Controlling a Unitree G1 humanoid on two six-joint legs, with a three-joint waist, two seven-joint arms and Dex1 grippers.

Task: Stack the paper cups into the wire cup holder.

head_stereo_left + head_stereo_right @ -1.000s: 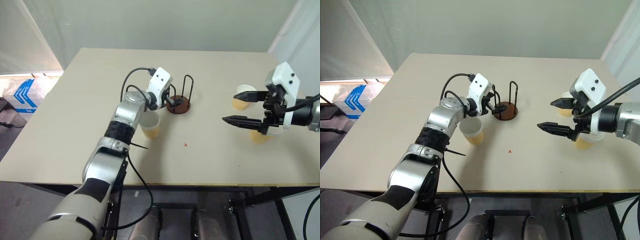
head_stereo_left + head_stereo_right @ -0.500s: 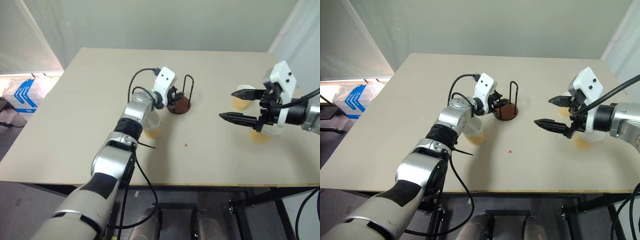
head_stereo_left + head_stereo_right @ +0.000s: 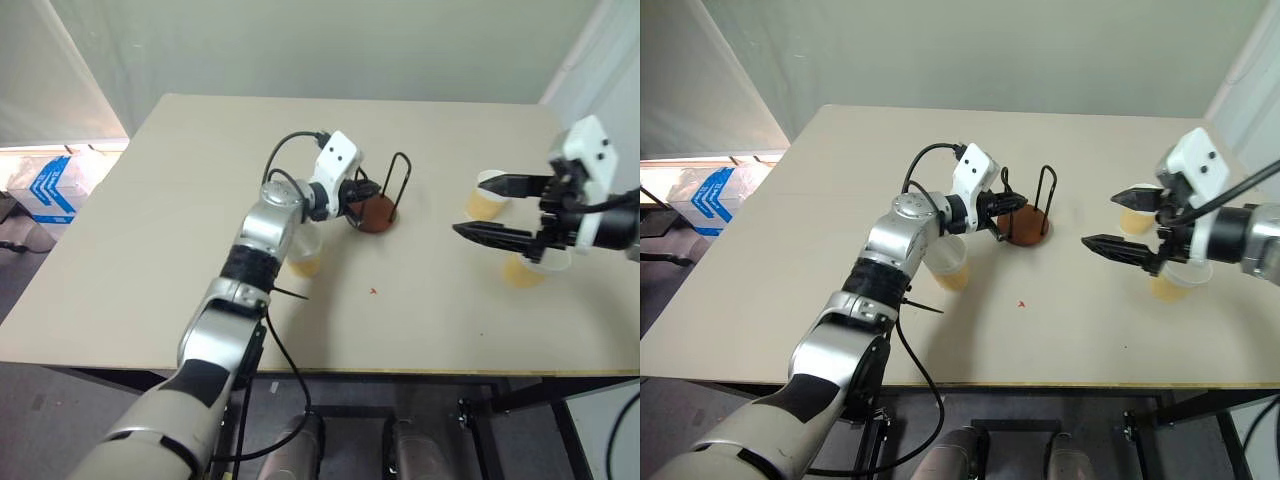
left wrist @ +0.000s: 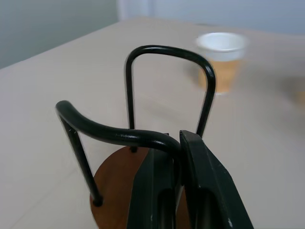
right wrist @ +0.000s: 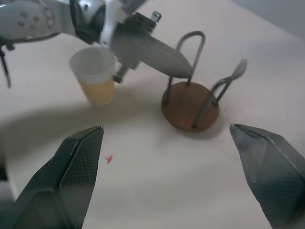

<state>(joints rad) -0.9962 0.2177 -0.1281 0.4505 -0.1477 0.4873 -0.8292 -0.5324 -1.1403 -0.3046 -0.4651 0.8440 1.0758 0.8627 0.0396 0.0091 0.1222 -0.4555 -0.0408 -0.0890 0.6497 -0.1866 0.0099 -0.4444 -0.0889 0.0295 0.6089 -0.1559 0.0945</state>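
The left tool [image 4: 177, 157] was closed on a wire loop of the wire cup holder [image 3: 1028, 222] on the table [image 3: 150, 220]. The right tool [image 3: 495, 208] stood wide open, two paper cups [image 3: 487, 195] just behind it and a third [image 3: 949, 262] under the left arm.

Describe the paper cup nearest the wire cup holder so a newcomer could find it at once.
Start at the beige table and find the wire cup holder with its reddish-brown disc near the middle. Just toward the robot's left of it, half hidden under the left arm, stands the paper cup. The other two cups sit far across by the right gripper.
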